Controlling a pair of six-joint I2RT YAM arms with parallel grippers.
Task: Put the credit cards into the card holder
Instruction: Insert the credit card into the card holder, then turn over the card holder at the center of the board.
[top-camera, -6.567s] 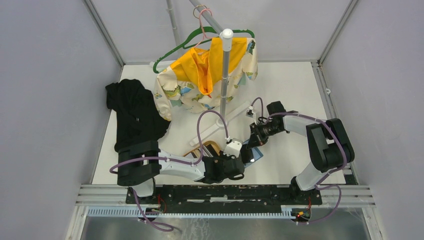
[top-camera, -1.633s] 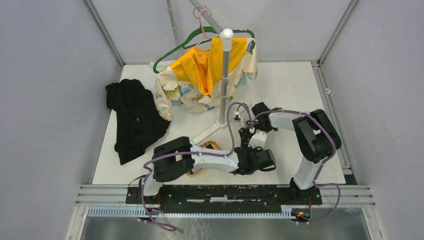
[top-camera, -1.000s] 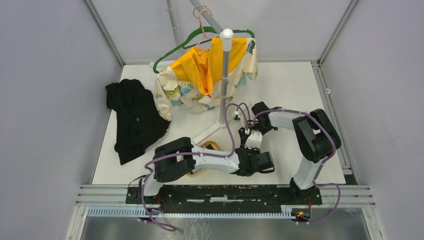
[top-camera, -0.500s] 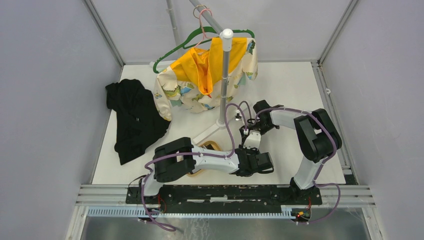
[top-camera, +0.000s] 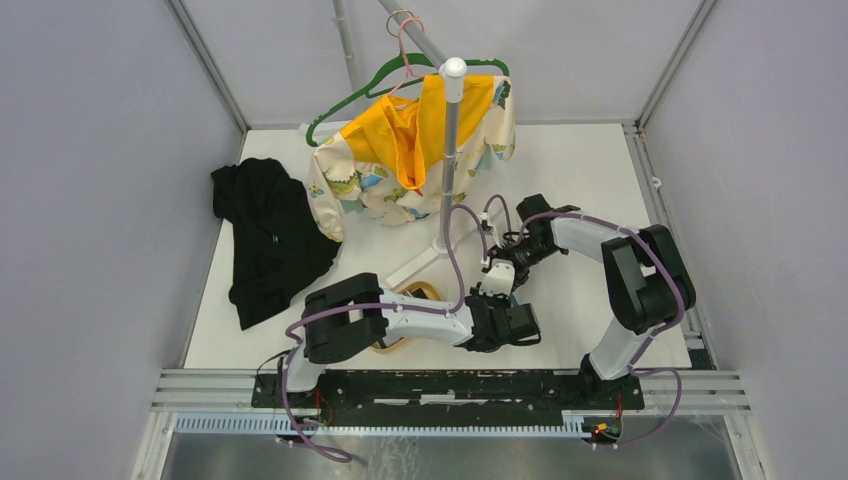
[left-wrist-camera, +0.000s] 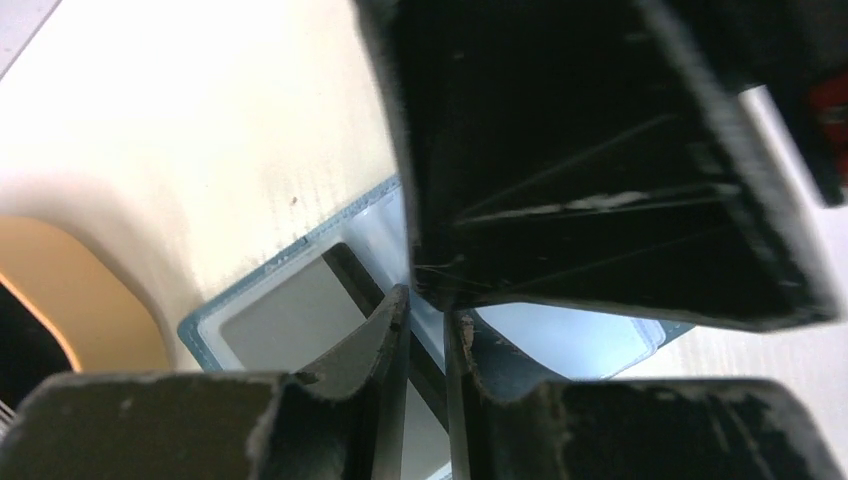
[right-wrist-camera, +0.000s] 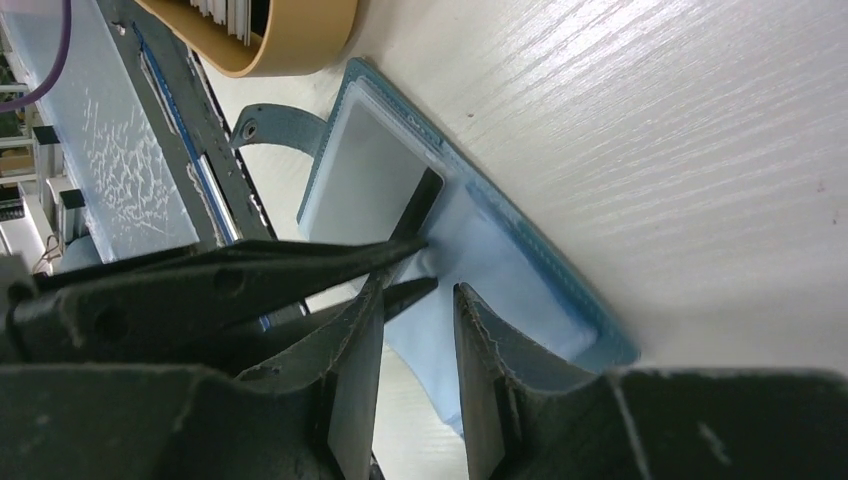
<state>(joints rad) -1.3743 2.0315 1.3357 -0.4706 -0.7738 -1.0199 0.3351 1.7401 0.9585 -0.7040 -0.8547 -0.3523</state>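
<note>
Work is only partly done, it seems. The holder (right-wrist-camera: 510, 270) is laid open on the surface (right-wrist-camera: 650, 150), near the tray (right-wrist-camera: 300, 40). No card is pinched by the left end effector (left-wrist-camera: 425, 305), with its fingers almost pressed together, and a card is in a pocket of the holder. The right end effector (right-wrist-camera: 418, 290) is spread a little over the holder, and nothing is held in it. More cards (right-wrist-camera: 225, 15) are seen in the tray, so those are left to be put in.
</note>
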